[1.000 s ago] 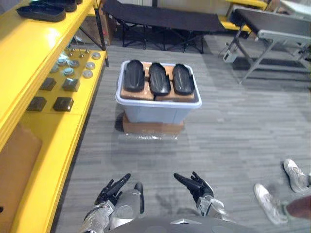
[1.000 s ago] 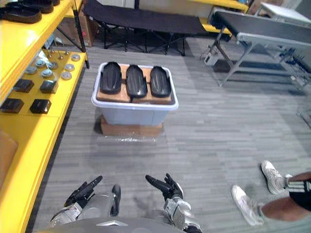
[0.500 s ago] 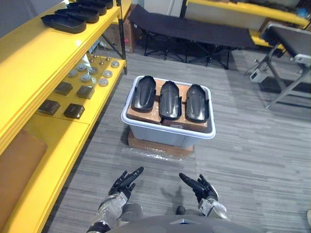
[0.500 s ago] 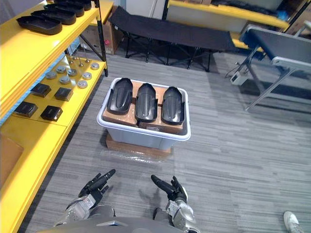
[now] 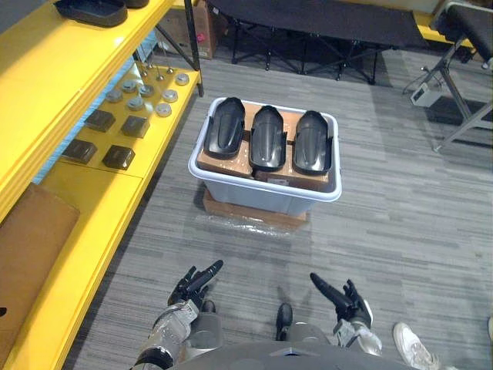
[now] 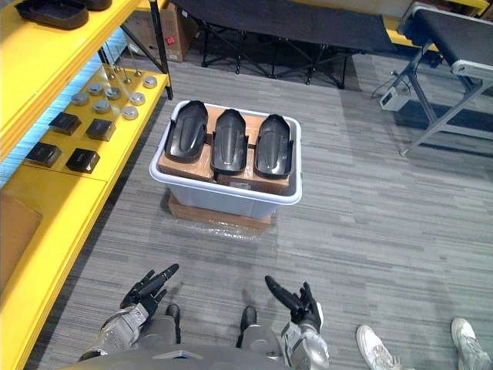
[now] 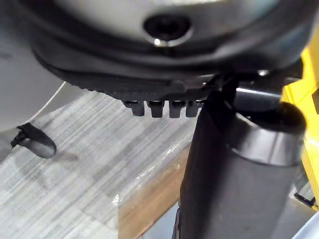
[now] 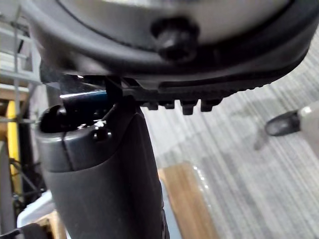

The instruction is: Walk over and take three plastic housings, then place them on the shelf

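While left hand (image 5: 185, 293) and right hand (image 5: 353, 302) fingers (image 5: 202, 275) point straight, housings (image 5: 267, 139) lie well ahead.

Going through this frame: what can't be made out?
Bin contents: hidden under cardboard and three housings, both eye views.
Black piece on top shelf: cut off by left eye view's upper edge.
Person's shoes: everything above them cut off by right eye view's lower edge.
Round parts on lower shelf: too small to identify.
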Motion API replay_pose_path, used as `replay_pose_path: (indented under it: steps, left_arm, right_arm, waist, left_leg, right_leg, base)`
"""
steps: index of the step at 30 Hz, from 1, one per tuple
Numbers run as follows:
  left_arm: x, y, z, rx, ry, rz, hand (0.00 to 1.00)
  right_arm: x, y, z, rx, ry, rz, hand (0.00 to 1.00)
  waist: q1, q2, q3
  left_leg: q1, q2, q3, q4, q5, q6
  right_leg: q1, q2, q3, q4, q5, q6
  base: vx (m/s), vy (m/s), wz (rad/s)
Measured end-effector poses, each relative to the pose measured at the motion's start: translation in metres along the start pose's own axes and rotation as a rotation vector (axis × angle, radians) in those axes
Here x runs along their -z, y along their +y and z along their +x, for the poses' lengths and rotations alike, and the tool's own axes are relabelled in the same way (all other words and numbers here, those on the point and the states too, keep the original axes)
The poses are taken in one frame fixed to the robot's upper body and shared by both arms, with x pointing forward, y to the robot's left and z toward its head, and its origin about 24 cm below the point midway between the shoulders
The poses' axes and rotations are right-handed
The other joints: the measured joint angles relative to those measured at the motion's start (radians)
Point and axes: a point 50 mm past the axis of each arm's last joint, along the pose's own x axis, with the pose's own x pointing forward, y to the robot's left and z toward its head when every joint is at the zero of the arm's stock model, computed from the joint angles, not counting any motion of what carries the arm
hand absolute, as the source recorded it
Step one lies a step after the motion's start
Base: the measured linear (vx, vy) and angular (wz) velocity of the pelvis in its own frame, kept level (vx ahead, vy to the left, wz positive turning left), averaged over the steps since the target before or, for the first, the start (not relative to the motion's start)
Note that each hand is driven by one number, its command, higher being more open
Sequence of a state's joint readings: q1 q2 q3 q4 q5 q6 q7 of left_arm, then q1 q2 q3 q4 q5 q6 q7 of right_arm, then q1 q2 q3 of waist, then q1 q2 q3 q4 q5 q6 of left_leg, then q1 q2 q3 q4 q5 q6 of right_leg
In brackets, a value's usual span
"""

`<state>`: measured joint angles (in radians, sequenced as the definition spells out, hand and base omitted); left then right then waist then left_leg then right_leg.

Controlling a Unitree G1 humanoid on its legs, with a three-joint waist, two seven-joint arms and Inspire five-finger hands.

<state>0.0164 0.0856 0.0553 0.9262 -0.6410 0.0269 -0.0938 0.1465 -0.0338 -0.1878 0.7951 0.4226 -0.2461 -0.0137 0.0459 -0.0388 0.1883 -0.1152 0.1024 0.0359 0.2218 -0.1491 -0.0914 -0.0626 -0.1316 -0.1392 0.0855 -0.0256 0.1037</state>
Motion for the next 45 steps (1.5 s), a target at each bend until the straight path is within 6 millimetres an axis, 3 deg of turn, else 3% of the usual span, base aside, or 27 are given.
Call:
replay_pose_path:
  steps: [3, 8, 13, 14, 16, 18, 19, 21, 23, 27, 31, 36, 40, 45]
  left_arm:
    - [-0.001, 0.001, -0.001, 0.003, 0.012, 0.050, 1.00]
    - [-0.009, 0.003, -0.002, 0.008, -0.010, 0.096, 1.00]
    - [-0.025, 0.008, -0.002, 0.000, -0.059, 0.139, 1.00]
    - [-0.026, 0.009, -0.002, 0.000, -0.059, 0.144, 1.00]
    - [-0.026, 0.012, -0.002, -0.001, -0.053, 0.153, 1.00]
    - [-0.024, 0.013, -0.002, -0.005, -0.041, 0.147, 1.00]
    - [-0.029, 0.012, -0.001, 0.000, -0.059, 0.140, 1.00]
    - [-0.030, 0.012, -0.001, 0.001, -0.073, 0.143, 1.00]
    - [-0.027, 0.005, 0.001, 0.029, -0.072, 0.125, 1.00]
    - [-0.035, -0.011, 0.005, 0.083, -0.102, 0.126, 1.00]
    - [-0.048, -0.026, 0.009, 0.139, -0.143, 0.070, 1.00]
    - [-0.054, -0.032, 0.009, 0.168, -0.167, 0.026, 1.00]
    - [-0.053, -0.034, 0.008, 0.194, -0.169, -0.003, 1.00]
    - [-0.052, -0.036, 0.008, 0.216, -0.168, -0.009, 1.00]
  right_arm:
    - [-0.029, 0.008, 0.004, -0.023, -0.126, 0.025, 1.00]
    - [-0.103, 0.014, 0.007, -0.023, -0.403, 0.044, 1.00]
    - [-0.213, 0.017, 0.009, 0.004, -0.713, 0.058, 1.00]
    - [-0.225, 0.018, 0.009, 0.004, -0.737, 0.053, 1.00]
    - [-0.274, 0.027, 0.004, 0.002, -0.843, 0.033, 1.00]
    - [-0.303, 0.032, 0.000, 0.000, -0.896, 0.030, 1.00]
    - [-0.329, 0.035, -0.005, 0.015, -0.935, 0.022, 1.00]
    - [-0.350, 0.038, -0.008, 0.028, -0.960, 0.022, 1.00]
    - [-0.382, 0.044, -0.019, 0.051, -1.002, 0.016, 1.00]
    - [-0.415, 0.055, -0.035, 0.042, -1.046, 0.021, 1.00]
    - [-0.445, 0.088, -0.059, -0.010, -1.111, 0.003, 1.00]
    - [-0.462, 0.108, -0.070, -0.003, -1.105, -0.068, 1.00]
    - [-0.476, 0.106, -0.080, 0.098, -1.122, -0.100, 1.00]
    - [-0.491, 0.101, -0.092, 0.203, -1.128, -0.047, 1.00]
  waist:
    - [-0.004, 0.000, 0.003]
    - [-0.019, -0.001, 0.036]
    - [-0.022, -0.001, 0.134]
    - [-0.022, 0.002, 0.144]
    - [-0.022, 0.016, 0.193]
    - [-0.021, 0.026, 0.229]
    - [-0.015, 0.037, 0.260]
    - [-0.003, 0.047, 0.269]
    - [0.012, 0.074, 0.285]
    - [0.032, 0.096, 0.298]
    - [0.034, 0.099, 0.316]
    - [0.039, 0.101, 0.322]
    - [0.042, 0.106, 0.322]
    - [0.037, 0.119, 0.329]
  left_leg:
    - [-0.012, -0.015, 0.013, 0.001, -0.006, 0.011]
    - [-0.022, -0.032, 0.021, 0.025, -0.009, 0.033]
    - [-0.061, -0.024, 0.017, 0.108, -0.050, 0.044]
    - [-0.071, -0.024, 0.014, 0.120, -0.054, 0.045]
    - [-0.118, -0.022, 0.006, 0.169, -0.066, 0.053]
    - [-0.150, -0.023, -0.001, 0.198, -0.070, 0.060]
    - [-0.181, -0.024, -0.011, 0.227, -0.073, 0.064]
    - [-0.219, -0.024, -0.017, 0.256, -0.076, 0.067]
    - [-0.283, -0.022, -0.032, 0.306, -0.085, 0.070]
    - [-0.367, -0.022, -0.036, 0.380, -0.094, 0.079]
    - [-0.490, -0.024, -0.043, 0.491, -0.114, 0.080]
    - [-0.578, -0.028, -0.053, 0.575, -0.127, 0.071]
    - [-0.619, -0.040, -0.055, 0.600, -0.125, 0.065]
    - [-0.632, -0.046, -0.049, 0.589, -0.113, 0.060]
  right_leg:
    - [-0.017, -0.014, 0.010, -0.003, 0.004, 0.006]
    - [-0.021, -0.025, 0.012, -0.007, 0.017, 0.014]
    - [-0.023, -0.021, 0.012, -0.008, 0.026, 0.022]
    - [-0.025, -0.020, 0.012, -0.008, 0.028, 0.022]
    - [-0.049, -0.018, 0.012, -0.008, 0.046, 0.022]
    - [-0.064, -0.018, 0.011, -0.008, 0.057, 0.022]
    - [-0.083, -0.018, 0.007, 0.002, 0.061, 0.023]
    - [-0.112, -0.018, 0.006, 0.017, 0.061, 0.024]
    - [-0.166, -0.018, -0.006, 0.065, 0.058, 0.024]
    - [-0.266, -0.031, -0.006, 0.181, 0.020, 0.028]
    - [-0.428, -0.048, 0.009, 0.383, -0.052, 0.026]
    - [-0.550, -0.065, 0.018, 0.553, -0.118, 0.015]
    - [-0.620, -0.089, 0.028, 0.637, -0.152, 0.005]
    - [-0.653, -0.097, 0.039, 0.655, -0.154, 0.002]
  base:
    - [0.06, 0.061, -0.10]
    - [0.11, 0.045, -0.01]
    - [0.01, 0.023, -0.02]
    - [-0.08, 0.051, 0.01]
    - [-0.11, 0.057, 0.01]
    - [-0.12, 0.055, 0.07]
    - [-0.15, 0.065, 0.11]
    - [-0.13, 0.050, 0.07]
    - [-0.16, 0.060, 0.10]
    - [-0.14, 0.049, 0.03]
    - [-0.14, 0.025, 0.01]
    - [-0.10, -0.061, 0.06]
    - [-0.07, -0.077, 0.07]
    - [-0.05, -0.061, 0.00]
